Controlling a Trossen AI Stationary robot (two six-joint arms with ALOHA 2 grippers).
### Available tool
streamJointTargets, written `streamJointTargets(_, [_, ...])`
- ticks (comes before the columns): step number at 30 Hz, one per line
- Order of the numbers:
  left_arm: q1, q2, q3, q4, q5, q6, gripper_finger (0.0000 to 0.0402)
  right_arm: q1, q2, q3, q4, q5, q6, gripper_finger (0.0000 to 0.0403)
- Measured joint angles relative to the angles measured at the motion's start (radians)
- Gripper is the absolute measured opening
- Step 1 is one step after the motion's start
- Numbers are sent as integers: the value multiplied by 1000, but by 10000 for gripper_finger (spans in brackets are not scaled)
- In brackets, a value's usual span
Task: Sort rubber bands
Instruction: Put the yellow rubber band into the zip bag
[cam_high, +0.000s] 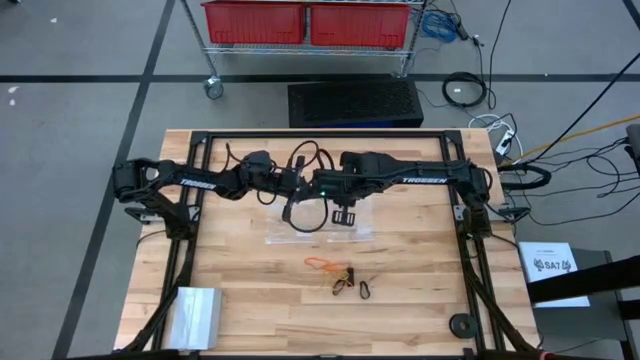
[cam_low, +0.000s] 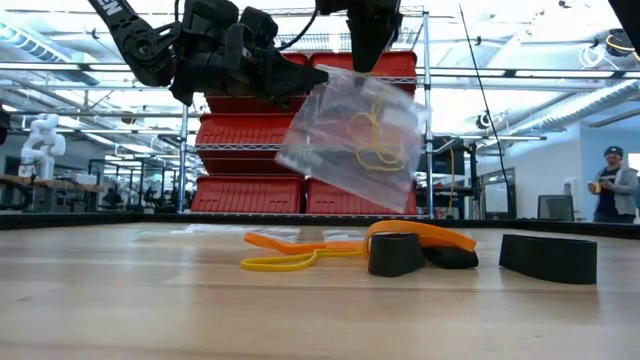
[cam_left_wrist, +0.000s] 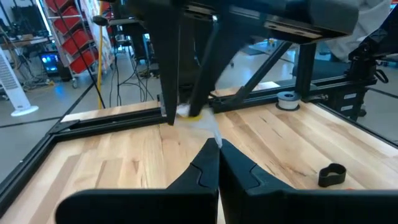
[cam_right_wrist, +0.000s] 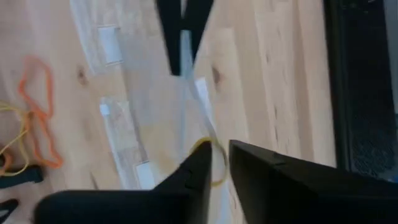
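Observation:
A clear plastic bag (cam_low: 350, 130) hangs in the air over the middle of the table, with yellow rubber bands (cam_low: 372, 140) inside it. My left gripper (cam_left_wrist: 218, 149) is shut on the bag's upper edge. My right gripper (cam_right_wrist: 222, 163) points steeply down at the bag's top, its fingers a narrow gap apart. One yellow band (cam_right_wrist: 210, 148) sits right at its fingertips. Loose orange (cam_high: 320, 263), yellow (cam_low: 280, 263) and black (cam_low: 395, 255) rubber bands lie on the wood nearer the front. My left gripper pinches the bag's upper edge (cam_left_wrist: 214, 132) between its two fingers, coming in level from the table's left. The bag hangs below and beyond the fingers, tilted and clear of the table. My right gripper has the yellow band at its fingertips; I cannot tell whether it touches it.
Two more clear bags (cam_high: 320, 235) lie flat on the wood under the grippers. A pale grey-white box sits at the front left. A dark round roll (cam_high: 462, 325) stands at the front right. The black frame (cam_high: 200, 140) runs around the table.

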Motion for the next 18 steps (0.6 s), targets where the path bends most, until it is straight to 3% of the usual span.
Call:
streamJointTargets(8, [0, 0, 0, 0, 0, 0, 0, 2, -1, 0, 0, -105, -32, 136])
streamJointTargets(18, [0, 0, 0, -1, 0, 1, 0, 2, -61, 0, 4, -107, -40, 149])
